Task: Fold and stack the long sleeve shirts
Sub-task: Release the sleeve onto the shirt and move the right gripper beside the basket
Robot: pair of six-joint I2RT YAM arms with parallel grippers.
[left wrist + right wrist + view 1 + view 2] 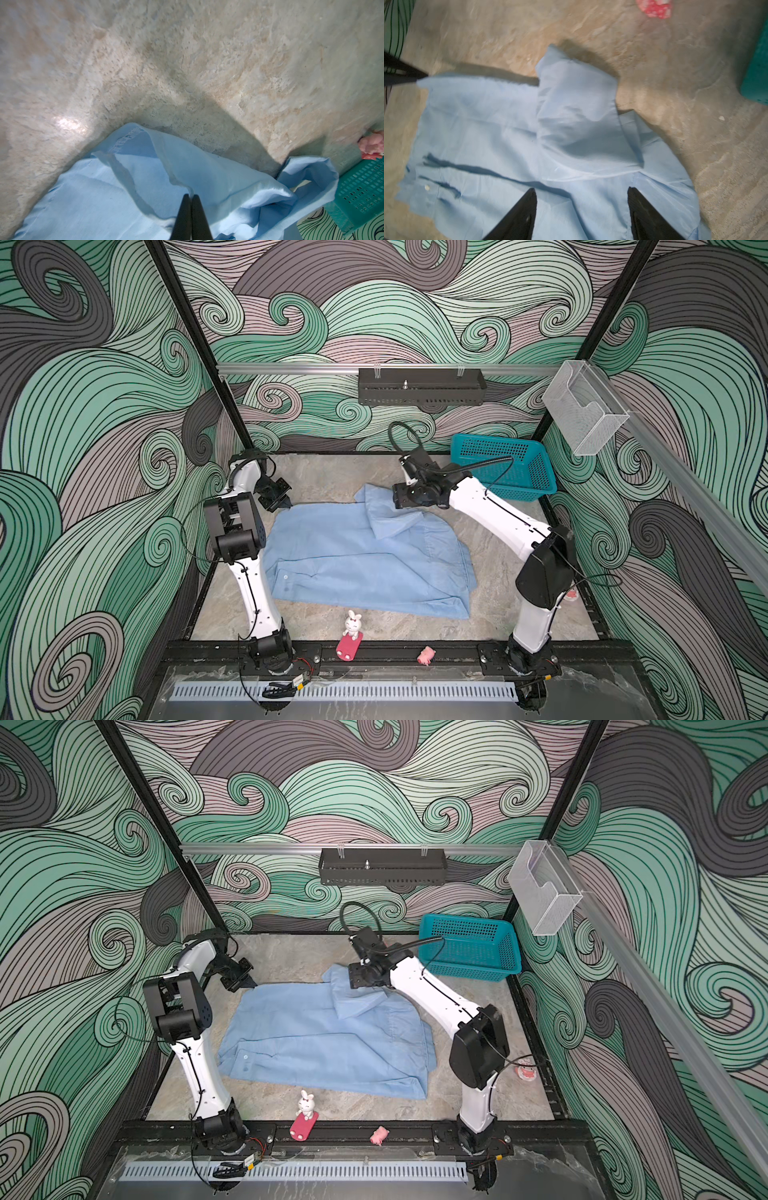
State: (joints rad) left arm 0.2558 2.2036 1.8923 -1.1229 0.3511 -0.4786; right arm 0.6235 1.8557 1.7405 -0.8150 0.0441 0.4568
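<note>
Pincers, two.

Left pincer (190,196): clenched, its black fingers (182,216) pressed together on a corner of the shirt (357,556). In both top views it sat at the cloth's 10 o'clock. That corner was raised a little off the table (332,477), with a shadow under the edge in the right wrist view.

Right pincer (581,188): released, with the fingers (527,209) well apart and nothing between them. It was poised above the shirt's 1 o'clock part, near a flap (386,514) of cloth folded back over the body.

Shirt: one, light blue, spread mostly flat at the centre of the table, wrinkled toward 8 o'clock. A small white button (427,187) showed near that edge.

Basket (511,472): teal plastic, perforated, at 2 o'clock on the table, apart from the shirt, partly behind the right arm.

Rabbit figure (353,624): white, standing on a red block (349,648) at 6 o'clock, just beyond the shirt's near edge.

Pig (427,654): pink, small, on the front rail at 5 o'clock.

Small red and white thing (525,1071): at 4 o'clock by the right arm, too small to make out.
</note>
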